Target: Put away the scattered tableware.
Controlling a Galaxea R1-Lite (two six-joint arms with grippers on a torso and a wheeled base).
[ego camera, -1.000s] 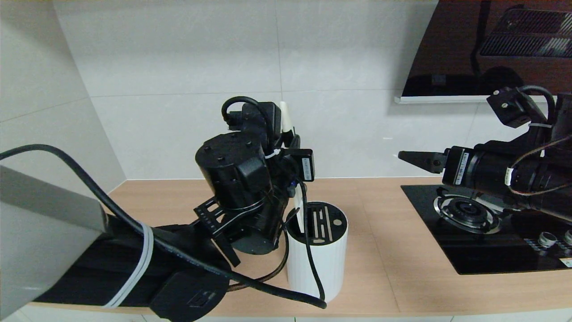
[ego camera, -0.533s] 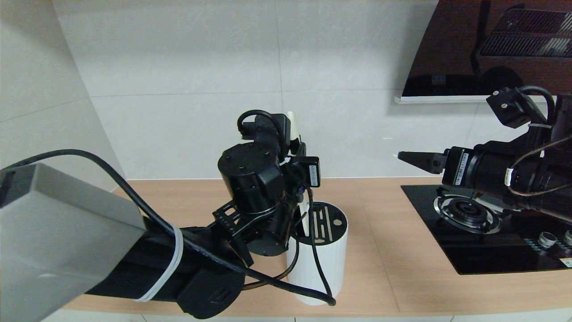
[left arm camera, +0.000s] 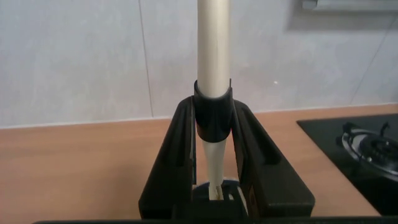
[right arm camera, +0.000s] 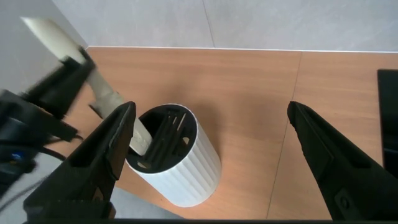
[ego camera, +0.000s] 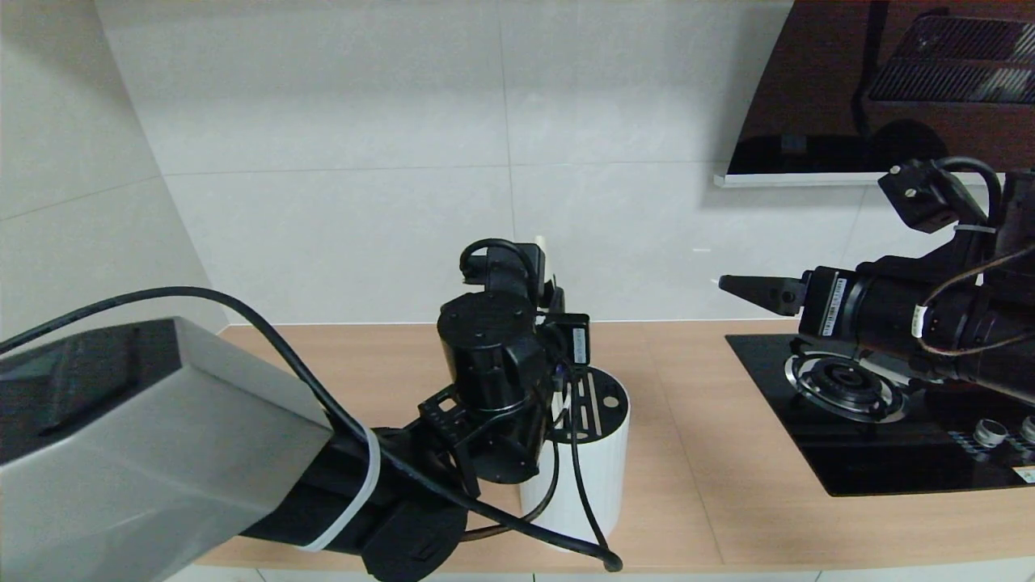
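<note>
- Two grippers over a light wood table set against a white tiled wall.
- Left gripper: fingers clenched on a cream-handled utensil, gripping it partway down the shaft. The utensil stands nearly upright, and its handle end rises above the fingers.
- The utensil's lower end runs down to the black slotted top of a white ribbed holder. How deep it sits is hidden behind the fingers.
- The holder is a cylinder standing upright on the table near the front edge. It sits just beside the left wrist, with a black cable draped across its front.
- Right gripper: fingers released and spread wide, holding nothing. It is raised in the air, well apart from the holder on the stove side, and in the right wrist view the holder shows between its fingers.
- A black glass stove with a ring burner and knobs is set into the table on the robot's right. A dark range hood hangs on the wall above it.
</note>
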